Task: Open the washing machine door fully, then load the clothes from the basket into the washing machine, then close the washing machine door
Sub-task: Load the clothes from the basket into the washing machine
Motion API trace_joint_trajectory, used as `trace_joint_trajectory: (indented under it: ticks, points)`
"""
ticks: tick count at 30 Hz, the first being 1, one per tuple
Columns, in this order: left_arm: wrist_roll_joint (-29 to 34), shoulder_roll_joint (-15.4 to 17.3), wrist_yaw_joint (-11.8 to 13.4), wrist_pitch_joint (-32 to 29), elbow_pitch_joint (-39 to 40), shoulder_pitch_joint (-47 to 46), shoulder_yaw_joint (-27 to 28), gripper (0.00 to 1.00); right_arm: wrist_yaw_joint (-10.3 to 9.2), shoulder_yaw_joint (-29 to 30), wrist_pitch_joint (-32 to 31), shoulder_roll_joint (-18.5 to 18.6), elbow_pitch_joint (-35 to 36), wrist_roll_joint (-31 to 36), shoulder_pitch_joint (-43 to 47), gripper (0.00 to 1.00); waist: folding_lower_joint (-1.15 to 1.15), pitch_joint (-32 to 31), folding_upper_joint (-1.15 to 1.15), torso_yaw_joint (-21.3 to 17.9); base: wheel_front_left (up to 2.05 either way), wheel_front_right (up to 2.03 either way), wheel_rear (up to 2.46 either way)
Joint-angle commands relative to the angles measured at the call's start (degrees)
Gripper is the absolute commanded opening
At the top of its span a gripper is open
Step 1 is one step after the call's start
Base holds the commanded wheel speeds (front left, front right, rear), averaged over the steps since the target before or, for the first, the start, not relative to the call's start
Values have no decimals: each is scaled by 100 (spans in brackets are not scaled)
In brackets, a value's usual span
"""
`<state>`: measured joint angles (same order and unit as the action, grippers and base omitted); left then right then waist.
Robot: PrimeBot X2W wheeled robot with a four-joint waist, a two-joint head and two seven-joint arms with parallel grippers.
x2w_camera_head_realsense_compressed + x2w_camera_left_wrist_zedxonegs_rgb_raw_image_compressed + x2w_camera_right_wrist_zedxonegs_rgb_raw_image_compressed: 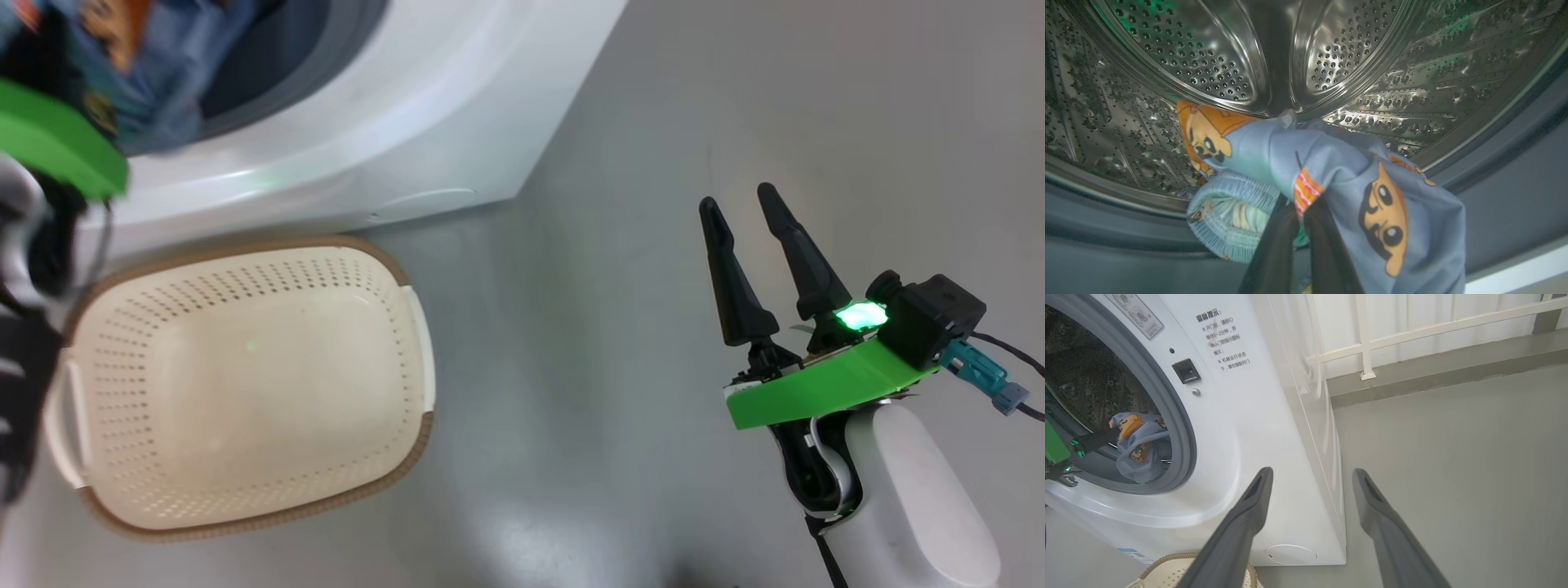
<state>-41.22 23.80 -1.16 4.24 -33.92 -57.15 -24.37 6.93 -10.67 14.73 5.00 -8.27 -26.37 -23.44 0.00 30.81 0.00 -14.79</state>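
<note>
The left gripper (1299, 206) was seen pressed together on the clothes (1355, 171), light blue w/ orange cartoon prints. They were held in the mouth of the washing machine (424, 106), above the grey gasket (1515, 196) and in front of the steel drum (1180, 53). The basket (245, 376) was set on the floor (653, 245) just beside the machine's front. At the right, well apart, the right gripper (736, 196) was held w/ fingers spread.

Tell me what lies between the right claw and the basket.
Bare grey floor. The head view shows the open right claw apart from the basket, with nothing on the stretch between them.
</note>
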Motion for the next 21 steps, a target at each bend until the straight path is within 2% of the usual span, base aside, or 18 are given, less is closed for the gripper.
trace_joint_trajectory:
  ticks: [1, 9, 12, 15, 19, 20, 21]
  points:
    - [-18, 245, 46, -76, -5, -288, 185, 0, 56, -127, 27, -41, 152, 12, 7, 100, 0, 198, 0, -187, 0, 0, 0]
    - [153, 266, 151, -250, -1109, -1545, 182, 0, 56, -198, 27, -136, 196, -12, -73, 100, 0, 602, 0, -639, 0, 0, 0]
    - [277, 323, 205, 23, -1465, -1979, 208, 0, 56, -237, 27, -162, 203, -29, -98, 100, 0, 723, 0, -809, 0, 0, 0]
    - [415, 392, 382, 344, -1830, -2322, 240, 0, 56, -275, 27, -183, 207, -46, -101, 100, 0, 806, 0, -940, 0, 0, 0]
    - [499, 378, 554, 373, -2238, -2552, 212, 0, 56, -266, 27, -196, 214, -58, -89, 100, 0, 845, 0, -995, 0, 0, 0]
    - [512, 345, 594, 238, -2409, -2596, 174, 40, 56, -260, 27, -199, 216, -57, -81, 100, 0, 847, 0, -998, 0, 0, 0]
    - [543, 315, 617, 142, -2539, -2648, 123, 100, 56, -252, 27, -201, 218, -54, -74, 100, 0, 851, 0, -993, 0, 0, 0]
